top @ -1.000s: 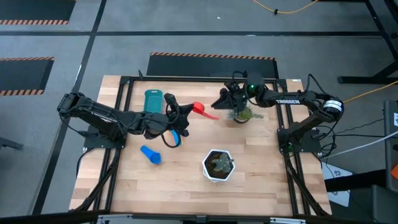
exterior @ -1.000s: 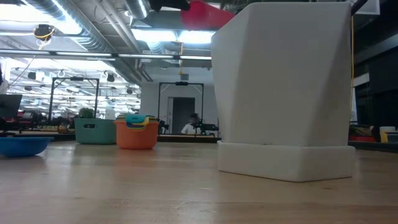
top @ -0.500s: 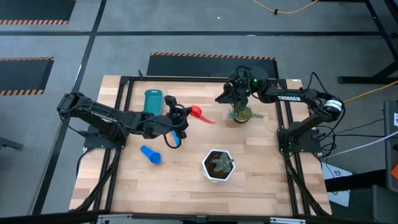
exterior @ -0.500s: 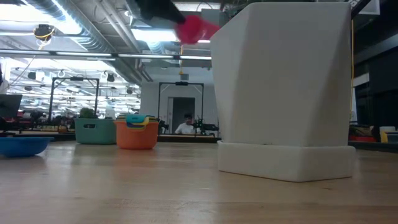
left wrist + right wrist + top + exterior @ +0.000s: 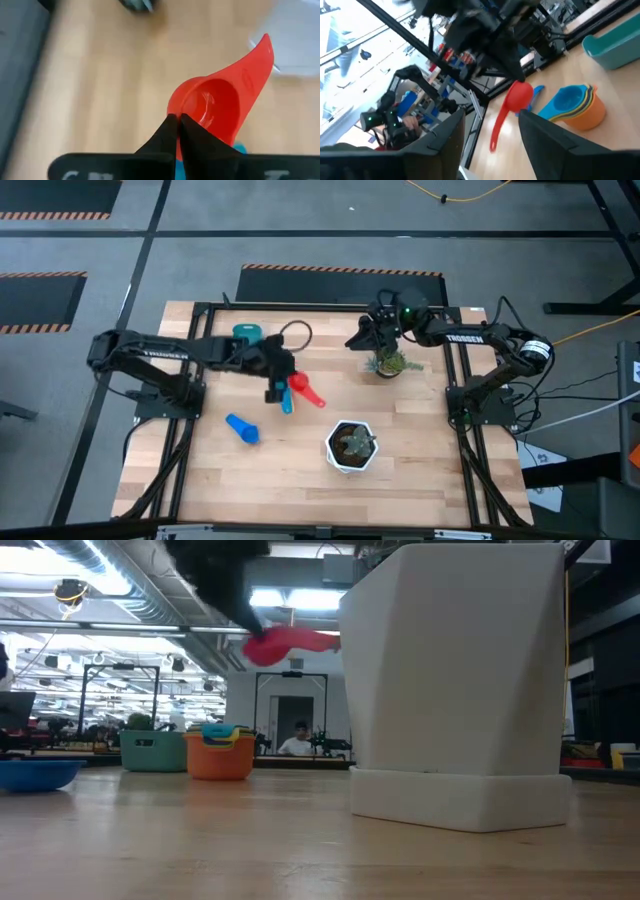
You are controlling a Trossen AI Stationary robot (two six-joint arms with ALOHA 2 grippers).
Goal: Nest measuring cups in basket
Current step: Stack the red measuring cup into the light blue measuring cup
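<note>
My left gripper [image 5: 284, 384] hangs over the table's middle, shut on a red measuring cup [image 5: 303, 390] that is up in the air [image 5: 285, 640]. Right under it stands a stack of cups, orange outside with yellow and light blue inside [image 5: 219, 753]; the high view shows only a bit of its blue [image 5: 287, 404]. The teal basket [image 5: 246, 333] stands at the far left, partly under my left arm. A dark blue cup [image 5: 241, 428] lies alone on the near left. My right gripper [image 5: 353, 340] hovers open at the far right, holding nothing. My left gripper pinches the rim of the red cup's bowl [image 5: 172, 107] between its two fingertips [image 5: 186, 125], on the side opposite the handle. The fingers slant down from the table's left. The cup is lifted clear, open side up, with its handle [image 5: 260, 52] pointing away from the fingers.
A white hexagonal plant pot [image 5: 350, 445] stands near the front edge and fills the right of the low view [image 5: 460, 680]. A small green plant [image 5: 386, 364] sits below my right gripper. Bare wood lies between the dark blue cup and the pot.
My left gripper has swung with the red cup toward the table's near edge and a little left, sinking and tipping its fingers downward. The cup has come down with it and now hangs above the stack.
</note>
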